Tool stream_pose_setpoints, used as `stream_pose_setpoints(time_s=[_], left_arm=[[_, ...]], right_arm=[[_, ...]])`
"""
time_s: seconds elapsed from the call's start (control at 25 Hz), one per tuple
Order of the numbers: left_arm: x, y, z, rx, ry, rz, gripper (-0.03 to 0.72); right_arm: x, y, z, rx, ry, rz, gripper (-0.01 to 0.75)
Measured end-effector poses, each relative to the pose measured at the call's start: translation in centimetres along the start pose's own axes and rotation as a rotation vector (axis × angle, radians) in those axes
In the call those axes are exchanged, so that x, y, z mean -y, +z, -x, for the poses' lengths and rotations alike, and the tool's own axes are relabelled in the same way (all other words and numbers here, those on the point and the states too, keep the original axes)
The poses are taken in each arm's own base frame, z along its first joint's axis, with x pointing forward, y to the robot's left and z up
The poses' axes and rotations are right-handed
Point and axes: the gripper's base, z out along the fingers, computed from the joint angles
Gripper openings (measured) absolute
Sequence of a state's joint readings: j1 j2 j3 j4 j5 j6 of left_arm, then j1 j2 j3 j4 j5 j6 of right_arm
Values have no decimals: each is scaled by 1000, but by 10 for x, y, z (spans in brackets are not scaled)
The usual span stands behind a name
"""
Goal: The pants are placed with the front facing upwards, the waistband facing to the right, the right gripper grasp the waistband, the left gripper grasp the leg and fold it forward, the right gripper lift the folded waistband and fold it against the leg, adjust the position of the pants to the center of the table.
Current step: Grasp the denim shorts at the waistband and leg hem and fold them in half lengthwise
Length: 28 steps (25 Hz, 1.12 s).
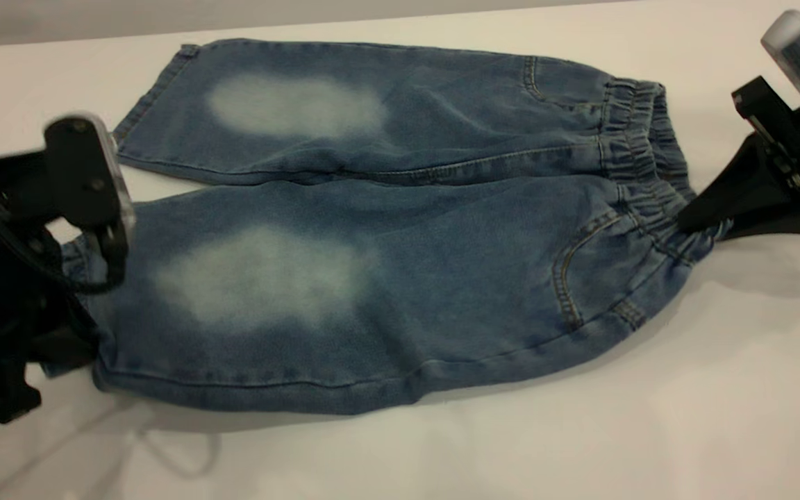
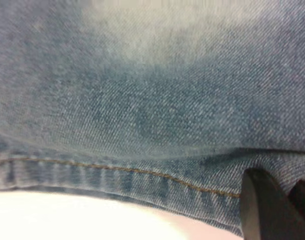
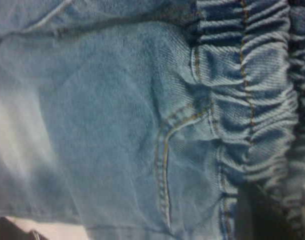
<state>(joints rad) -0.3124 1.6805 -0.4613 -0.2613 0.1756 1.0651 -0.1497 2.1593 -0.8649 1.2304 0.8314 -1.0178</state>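
Note:
The blue denim pants (image 1: 400, 278) lie front up on the white table (image 1: 650, 423), legs to the left and the gathered waistband (image 1: 639, 149) to the right. My left gripper (image 1: 84, 292) sits at the cuff of the near leg, shut on the hem. In the left wrist view a black finger (image 2: 262, 210) presses over the stitched hem (image 2: 117, 175). My right gripper (image 1: 705, 221) pinches the near corner of the waistband, which is drawn out towards it. The right wrist view shows the ruched waistband (image 3: 252, 100), a curved pocket seam (image 3: 165, 165) and a dark finger (image 3: 247, 215).
A shadow runs under the near edge of the pants, where the cloth stands slightly off the table. Bare tabletop stretches in front of the pants and to the right. The table's far edge (image 1: 94, 31) runs just behind the far leg.

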Motion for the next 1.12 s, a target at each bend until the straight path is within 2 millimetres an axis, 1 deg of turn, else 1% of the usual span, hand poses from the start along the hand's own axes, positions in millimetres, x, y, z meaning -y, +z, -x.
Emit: stream_pose_setpoints(time_s=[0.16,0.28,0.4,0.6,0.76,0.84,1.0,1.12], left_arm=[[1,-17,2,28,5,7,53],[2,-30,3,46,11,10,53],[4,-39,3,55,15,4,53],[10,-49,1,47,19,-37,53],[15,-65,-1,54,12,-47,53],[16,-74,-3,57,48,-21,53],[8,-89,-4,88,98,120,53],[-1,-90,-1,118,95,220,53]], right_arm=[[-3,-5,-11,-1,-10,-12,46],[-7,-13,-22,22,-20,-42,46],[-11,-21,-35,44,-14,-68,46],[-16,-27,-58,50,2,-55,46],[-20,-31,-78,51,4,-48,46],[-21,-33,-86,54,8,-51,46],[-25,-37,-82,103,23,-50,46],[-26,-38,-79,130,41,-36,46]])
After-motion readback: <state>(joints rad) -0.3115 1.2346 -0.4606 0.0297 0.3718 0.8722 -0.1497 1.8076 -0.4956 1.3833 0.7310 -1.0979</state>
